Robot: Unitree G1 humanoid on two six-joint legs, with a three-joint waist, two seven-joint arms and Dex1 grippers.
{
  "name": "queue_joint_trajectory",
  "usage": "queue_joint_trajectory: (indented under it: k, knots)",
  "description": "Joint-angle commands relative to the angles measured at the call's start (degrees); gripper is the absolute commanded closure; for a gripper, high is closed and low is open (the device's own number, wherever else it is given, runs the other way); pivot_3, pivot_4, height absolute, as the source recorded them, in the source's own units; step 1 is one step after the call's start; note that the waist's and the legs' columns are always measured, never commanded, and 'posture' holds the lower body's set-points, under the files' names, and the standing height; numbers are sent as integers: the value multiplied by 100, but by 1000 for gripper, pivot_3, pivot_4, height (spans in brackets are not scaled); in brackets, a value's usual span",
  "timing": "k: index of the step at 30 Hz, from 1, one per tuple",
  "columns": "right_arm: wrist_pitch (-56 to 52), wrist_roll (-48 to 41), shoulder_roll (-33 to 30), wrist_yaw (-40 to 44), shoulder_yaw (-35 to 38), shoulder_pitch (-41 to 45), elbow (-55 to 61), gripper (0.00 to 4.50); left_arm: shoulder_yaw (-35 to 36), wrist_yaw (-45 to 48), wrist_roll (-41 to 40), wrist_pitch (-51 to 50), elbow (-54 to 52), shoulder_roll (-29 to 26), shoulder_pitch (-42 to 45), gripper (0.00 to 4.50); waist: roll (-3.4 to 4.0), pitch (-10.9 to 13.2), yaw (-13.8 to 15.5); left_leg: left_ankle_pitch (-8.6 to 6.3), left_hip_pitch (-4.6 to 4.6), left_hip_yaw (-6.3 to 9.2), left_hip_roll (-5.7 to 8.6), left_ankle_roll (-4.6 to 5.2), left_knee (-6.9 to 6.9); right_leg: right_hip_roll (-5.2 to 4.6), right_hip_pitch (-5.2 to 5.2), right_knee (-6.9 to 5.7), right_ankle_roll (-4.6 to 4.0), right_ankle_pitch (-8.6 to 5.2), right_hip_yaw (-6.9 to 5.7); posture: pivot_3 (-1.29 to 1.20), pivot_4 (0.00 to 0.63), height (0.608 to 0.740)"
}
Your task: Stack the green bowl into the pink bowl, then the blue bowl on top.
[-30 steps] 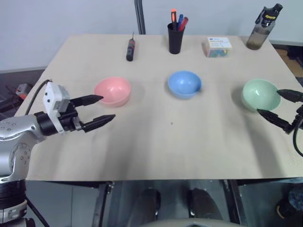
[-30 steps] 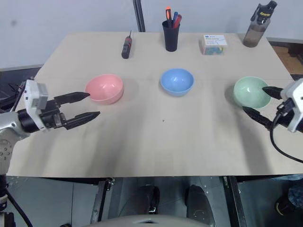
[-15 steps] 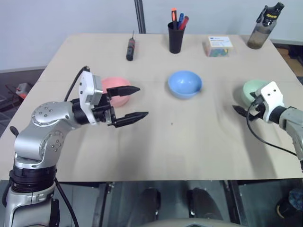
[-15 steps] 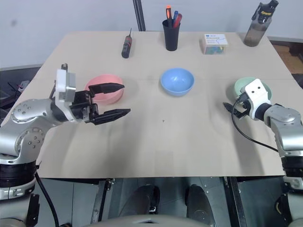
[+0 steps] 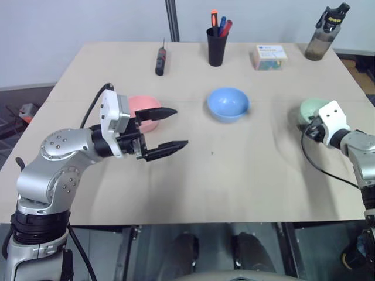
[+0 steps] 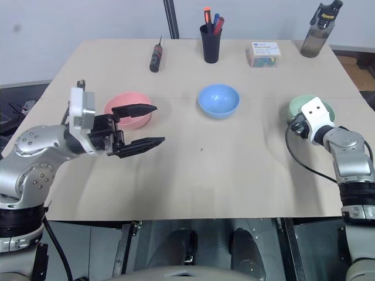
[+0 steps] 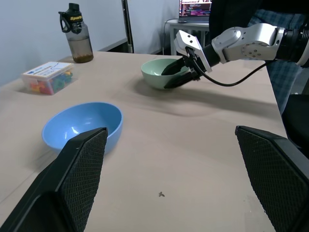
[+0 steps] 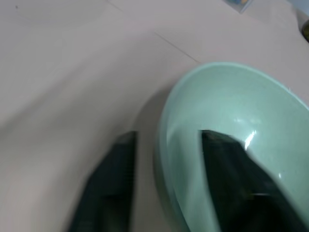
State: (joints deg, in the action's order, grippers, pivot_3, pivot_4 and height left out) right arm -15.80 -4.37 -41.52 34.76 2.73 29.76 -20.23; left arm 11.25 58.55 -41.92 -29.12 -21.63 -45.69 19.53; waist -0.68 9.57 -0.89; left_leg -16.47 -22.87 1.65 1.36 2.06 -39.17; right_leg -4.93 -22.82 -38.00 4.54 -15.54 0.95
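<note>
- The blue bowl point(image 5: 228, 103) sits upright and empty at the middle of the table point(image 5: 234, 181). It goes on last, so it serves here as the marker for everything else.
- The green bowl point(image 5: 309, 107) stands on the table well to the right of the blue bowl, about level with it. It is the first to move, which is why the action is there.
- The right gripper point(image 8: 166, 133) is at the near rim of that bowl, on the side towards the blue bowl.
  - One black finger is inside the bowl and the other outside.
  - The jaws are parted astride the wall, and a sliver of shadowed table shows between the outer finger point(image 8: 106, 183) and the bowl.
  - I judge this a rim pinch being set up, not a firm hold.
- The pink bowl point(image 5: 137, 105) rests well to the left of the blue bowl and is empty, ready to receive the stack.
- The left gripper point(image 5: 180, 126) hovers left of the blue bowl and nearer the robot.
  - It holds nothing, and its fingers are spread wide and point towards the blue bowl.
  - It is probably waiting there (perhaps to steady the receiving bowl).
</note>
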Motion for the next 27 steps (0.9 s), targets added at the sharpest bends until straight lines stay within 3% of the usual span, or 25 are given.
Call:
queue_joint_trajectory:
  k: [1,8,9,10,14,17,21,24,27]
  knots:
    - [183,109,-25,-28,40,108,65,4330,158,-83,-31,95,-160,16,-19,0,0,0,1,0,0,0,0,0,0,0,0,0,0,0,0,0,150,740]
    - [232,111,-36,126,65,23,149,4446,46,-256,209,201,-52,89,-113,0,0,0,2,0,0,0,1,0,0,-1,0,0,0,0,0,0,150,740]
    - [123,50,-27,153,108,46,158,3747,37,-253,218,205,-41,92,-112,0,0,0,1,0,0,0,1,0,0,0,0,0,0,0,0,0,150,740]
    - [66,4,-33,232,118,52,179,3552,36,-247,226,205,-31,94,-112,0,0,0,1,0,0,0,1,0,0,0,0,0,0,0,-1,0,150,740]
    - [228,111,-67,132,128,25,246,2050,22,-380,380,178,45,84,-83,0,0,0,1,0,0,0,1,0,0,-1,0,0,0,0,0,0,150,740]
    - [357,-123,-46,274,287,-144,702,817,-142,-1000,1209,367,150,56,-101,0,1,0,3,0,0,0,1,0,0,0,0,0,0,0,0,0,150,740]
    - [550,-995,37,1069,475,-572,1925,817,-670,-2225,2712,-174,168,-240,26,0,0,0,10,0,0,3,1,0,1,1,0,0,0,0,-1,0,150,740]
    - [414,-1487,106,1395,390,-730,2880,817,-1594,-2266,3840,-594,592,-816,313,0,-1,1,11,-1,0,2,3,1,1,2,1,-2,1,0,0,0,150,740]
    - [167,-1775,261,1437,189,-648,3566,817,-2054,-2301,4429,-523,1072,-953,587,0,7,2,2,0,5,4,3,1,2,9,1,-7,1,0,-1,0,150,740]
